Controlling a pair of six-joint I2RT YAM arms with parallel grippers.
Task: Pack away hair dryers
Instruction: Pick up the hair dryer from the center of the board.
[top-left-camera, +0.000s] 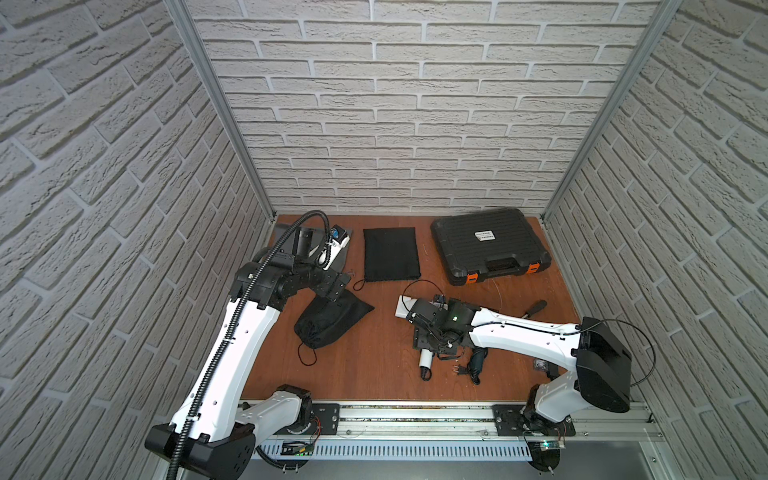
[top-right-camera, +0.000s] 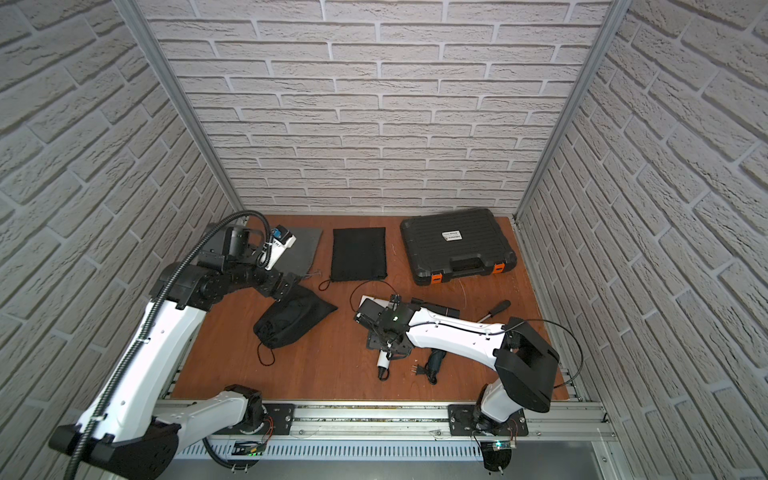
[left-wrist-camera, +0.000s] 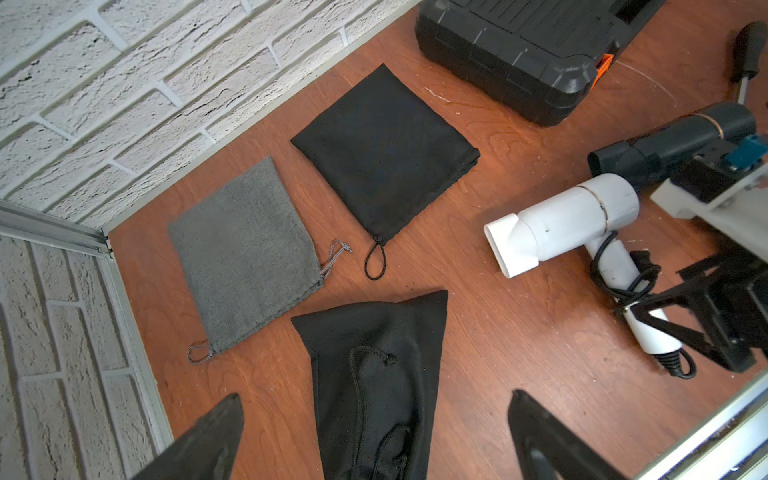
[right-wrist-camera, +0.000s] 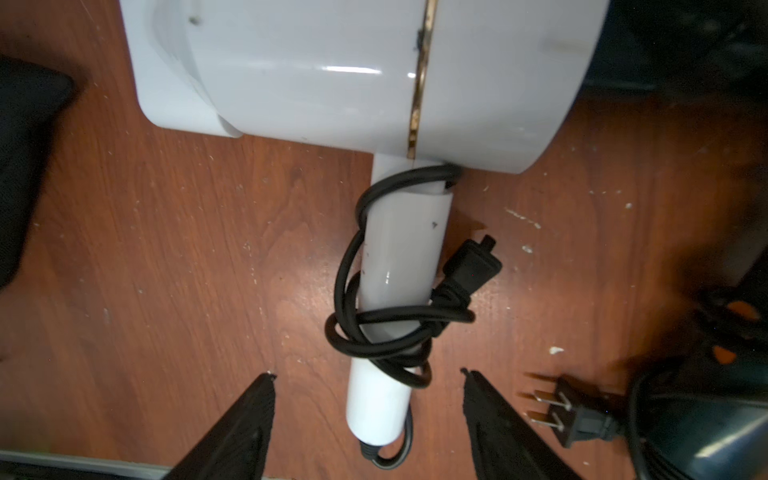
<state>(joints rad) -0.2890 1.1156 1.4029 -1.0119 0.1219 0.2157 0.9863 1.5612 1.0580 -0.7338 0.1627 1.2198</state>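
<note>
Right end effector (right-wrist-camera: 368, 372), jaws apart, is straddling the handle of the white dryer (right-wrist-camera: 374, 83) on the table (right-wrist-camera: 166, 249), while left end effector (left-wrist-camera: 374, 392), spread wide, is hovering over a bulging black pouch (top-left-camera: 328, 322), suggesting one dryer bagged, with this one and the dark teal dryer (left-wrist-camera: 681, 137) awaiting pouches.

White hair dryer (right-wrist-camera: 353, 75) flat on the wood table (right-wrist-camera: 166, 249), black cord (right-wrist-camera: 395, 320) looped round its handle, plug (right-wrist-camera: 469, 266) just beside the handle. Right gripper (right-wrist-camera: 368, 374) jaws spread, one each side of the handle's butt end, not touching it. Separate two-prong plug (right-wrist-camera: 569, 415) and dark teal dryer (right-wrist-camera: 715, 436) near one finger.
</note>
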